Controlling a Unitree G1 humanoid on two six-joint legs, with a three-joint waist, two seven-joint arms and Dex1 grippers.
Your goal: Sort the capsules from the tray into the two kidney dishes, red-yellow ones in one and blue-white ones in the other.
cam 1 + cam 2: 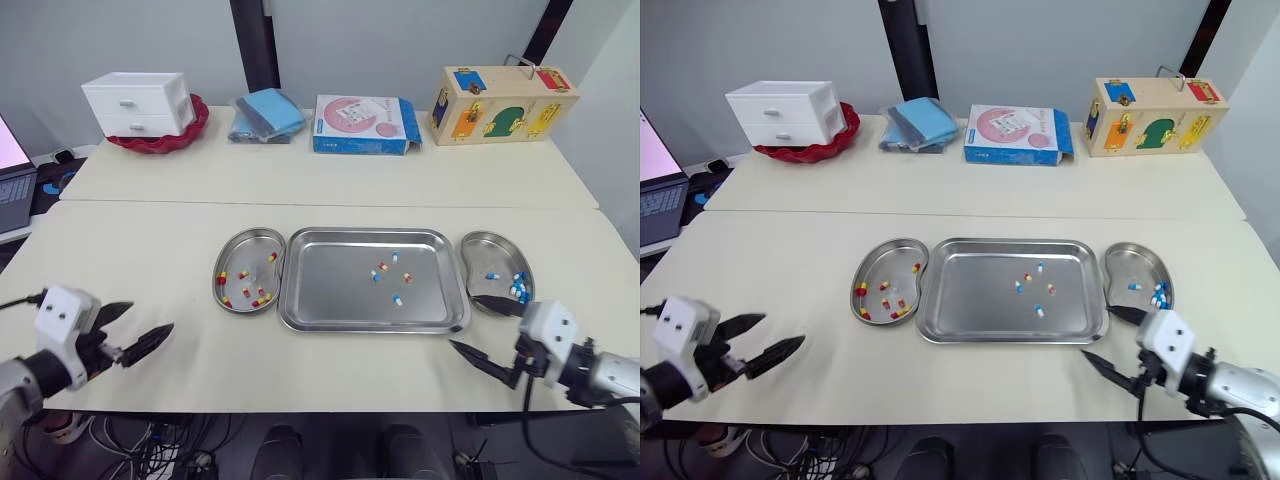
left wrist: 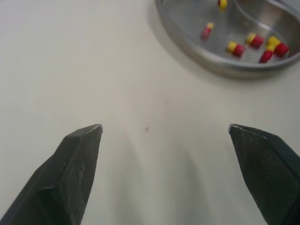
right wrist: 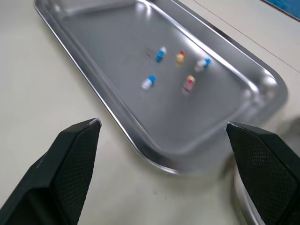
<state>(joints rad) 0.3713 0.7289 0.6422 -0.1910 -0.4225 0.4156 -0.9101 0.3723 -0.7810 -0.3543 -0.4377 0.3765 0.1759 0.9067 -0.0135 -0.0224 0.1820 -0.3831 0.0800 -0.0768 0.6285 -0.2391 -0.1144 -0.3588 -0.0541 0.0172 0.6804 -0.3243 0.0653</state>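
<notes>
It looks like a robotics test lab. Two plain pale desks (image 1: 150, 250) stand against a bare grey wall (image 1: 400, 40), with a laptop (image 1: 12, 185) alongside and loose cables (image 1: 140, 445) beneath. Practice props are laid out: a steel tray (image 1: 330, 290), a wooden latch box (image 1: 503, 104) and a small drawer unit (image 1: 138, 103).

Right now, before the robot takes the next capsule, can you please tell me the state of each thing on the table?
Tray: holds five unsorted capsules, three blue-white, two red-yellow.
Left kidney dish: holds red-yellow capsules only.
Right kidney dish: holds blue-white capsules only.
Left gripper: open, empty.
Right gripper: open, empty.
White drawer unit: drawers shut.
</notes>
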